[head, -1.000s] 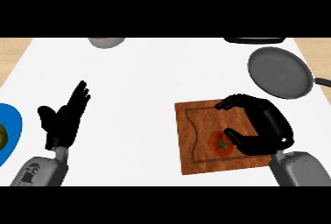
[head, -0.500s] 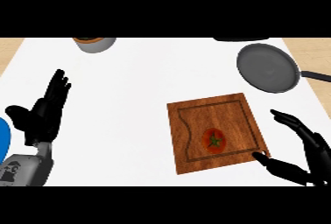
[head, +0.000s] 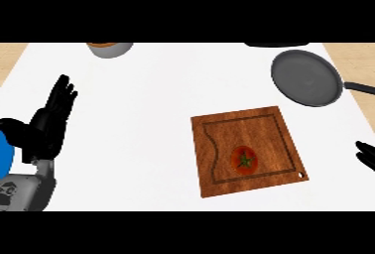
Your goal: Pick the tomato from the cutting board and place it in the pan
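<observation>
Since half a second back my right hand (head: 365, 155) has slid almost out of view; only some black fingertips show at the right edge, well apart from the cutting board (head: 219, 136), and I cannot tell whether they are spread or curled. The tomato (head: 244, 159) lies untouched on the board's middle part, nothing holding it. The pan (head: 307, 77) sits beyond the board toward the far right, its handle cut off by the right edge. My left hand (head: 50, 124) rests open at the left side, fingers straight and pointing away from me, holding nothing. A blue thing (head: 5, 155) at the left edge is mostly cut off, and I cannot make out what it is. A grey bowl (head: 110, 48) is clipped at the top. Between board and pan the white counter (head: 161, 84) lies bare.
</observation>
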